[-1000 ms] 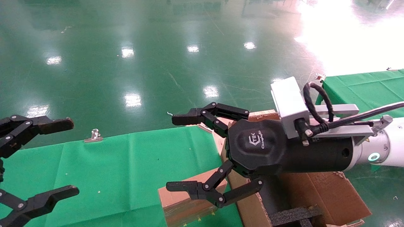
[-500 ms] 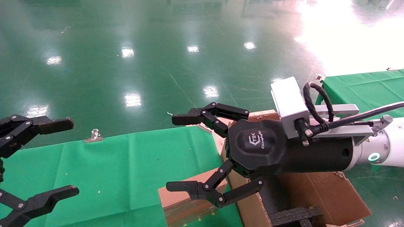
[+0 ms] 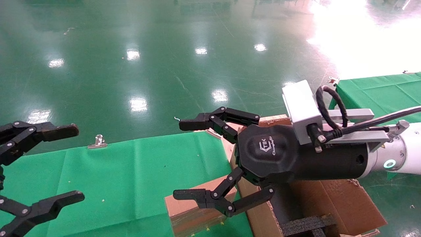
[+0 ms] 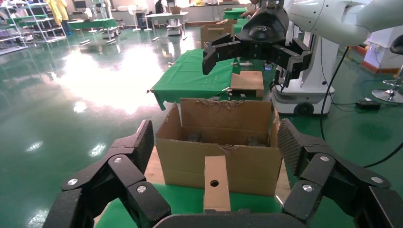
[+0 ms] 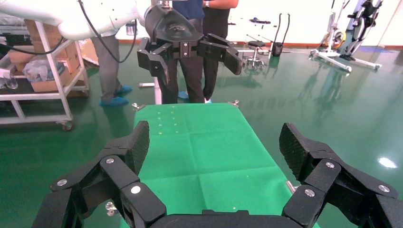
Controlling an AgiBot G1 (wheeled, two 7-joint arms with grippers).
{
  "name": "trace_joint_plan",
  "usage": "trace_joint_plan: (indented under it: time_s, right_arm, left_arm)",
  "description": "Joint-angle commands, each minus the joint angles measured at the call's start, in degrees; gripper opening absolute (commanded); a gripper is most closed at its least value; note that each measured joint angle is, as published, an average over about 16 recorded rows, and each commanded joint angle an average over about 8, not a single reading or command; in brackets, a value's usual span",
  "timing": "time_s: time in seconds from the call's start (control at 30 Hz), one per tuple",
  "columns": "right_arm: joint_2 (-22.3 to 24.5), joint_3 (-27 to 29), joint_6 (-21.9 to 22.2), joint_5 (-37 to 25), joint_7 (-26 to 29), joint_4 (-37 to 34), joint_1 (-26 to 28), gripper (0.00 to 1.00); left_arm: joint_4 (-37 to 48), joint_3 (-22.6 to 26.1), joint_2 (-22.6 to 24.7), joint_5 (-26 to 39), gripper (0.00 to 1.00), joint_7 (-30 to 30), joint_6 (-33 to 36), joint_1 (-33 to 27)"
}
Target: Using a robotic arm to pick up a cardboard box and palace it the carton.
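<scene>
Carton (image 3: pixel 332 200) sits off the right edge of the green-clothed table (image 3: pixel 125 171). Cardboard box (image 3: pixel 194 210) lies at that edge beside it. Right gripper (image 3: pixel 190 158) unchanged, spread wide above box, holding nothing. Left gripper (image 3: pixel 70 161), also spread and empty, has begun closing slightly.

The scene is viewed from the head, looking forward and down, with the right gripper (image 3: pixel 185 159) close at 5 o'clock. The carton (image 4: pixel 216 137) is faced by the left wrist camera, the green table (image 5: pixel 204 152) by the right; each opposite gripper is shown at 12 o'clock.
</scene>
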Motion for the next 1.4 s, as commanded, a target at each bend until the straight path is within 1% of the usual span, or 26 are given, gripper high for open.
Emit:
trace_joint_plan:
  time_s: [0.03,0.13,0.23,0.5,0.77,1.0,1.4]
  right_arm:
    - [0.0,0.0,0.0,0.1,0.0,0.0,-0.1,1.00]
    - [0.1,-0.6,-0.3,-1.2,0.2,0.2,0.8,1.00]
    - [0.1,-1.9,-1.3,-4.1,0.5,0.7,2.8,1.00]
    - [-2.0,-9.0,-4.3,-16.3,1.0,0.8,11.4,1.00]
    - [-5.4,-17.9,-4.8,-26.4,0.2,-0.1,18.7,1.00]
    - [-9.1,-25.2,-4.6,-33.1,-1.8,-1.0,23.6,1.00]
    - [-16.2,-33.5,-3.7,-43.3,-4.5,-4.0,28.9,1.00]
  left_arm:
    - [0.0,0.0,0.0,0.0,0.00,0.0,0.0,0.0]
    - [0.0,0.0,0.0,0.0,0.00,0.0,0.0,0.0]
    - [0.0,0.0,0.0,0.0,0.00,0.0,0.0,0.0]
    - [0.0,0.0,0.0,0.0,0.00,0.0,0.0,0.0]
    - [0.0,0.0,0.0,0.0,0.00,0.0,0.0,0.0]
    - [0.0,0.0,0.0,0.0,0.00,0.0,0.0,0.0]
    - [0.0,0.0,0.0,0.0,0.00,0.0,0.0,0.0]
